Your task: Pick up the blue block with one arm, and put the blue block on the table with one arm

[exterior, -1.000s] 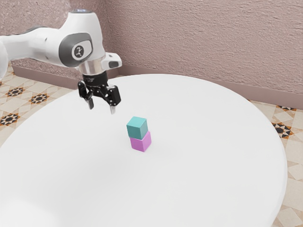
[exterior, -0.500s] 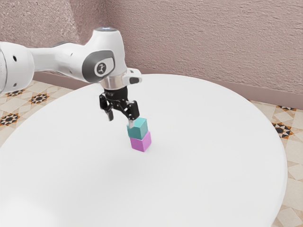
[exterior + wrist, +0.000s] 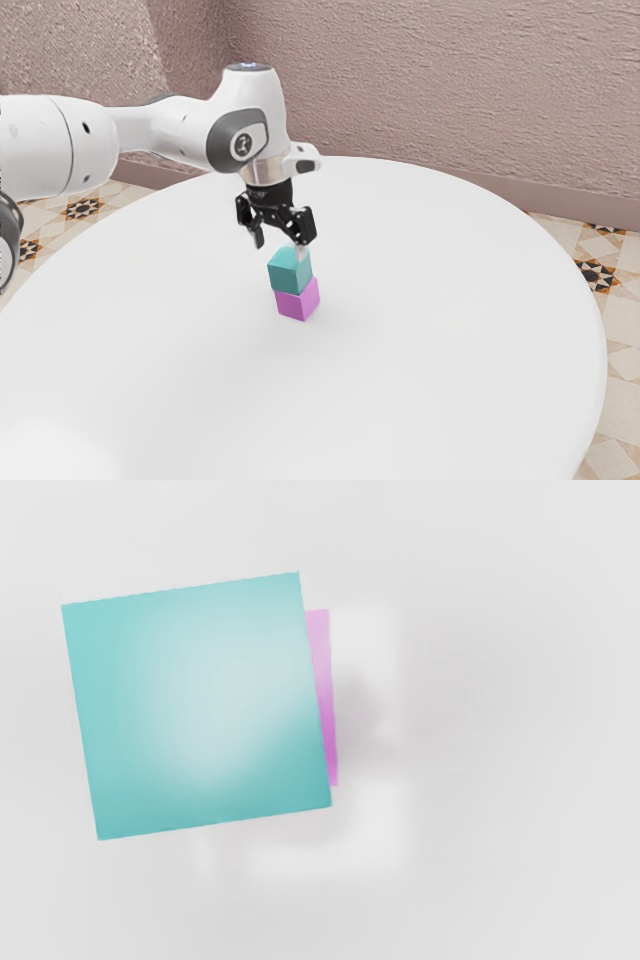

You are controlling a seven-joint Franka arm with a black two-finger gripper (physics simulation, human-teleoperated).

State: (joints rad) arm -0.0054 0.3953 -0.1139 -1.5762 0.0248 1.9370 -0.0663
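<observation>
Hanging over the two stacked blocks, the gripper (image 3: 280, 245) has its jaws spread, with nothing pinched.

The blue block (image 3: 290, 271) sits on top of the pink block (image 3: 298, 301), which rests on the round white table (image 3: 420, 370). One fingertip is close by the blue block's upper edge; whether they touch I cannot tell. The other stands apart, toward the exterior view's left. In the wrist view a thin strip of the pink block peeks out past one side of the blue one.
</observation>
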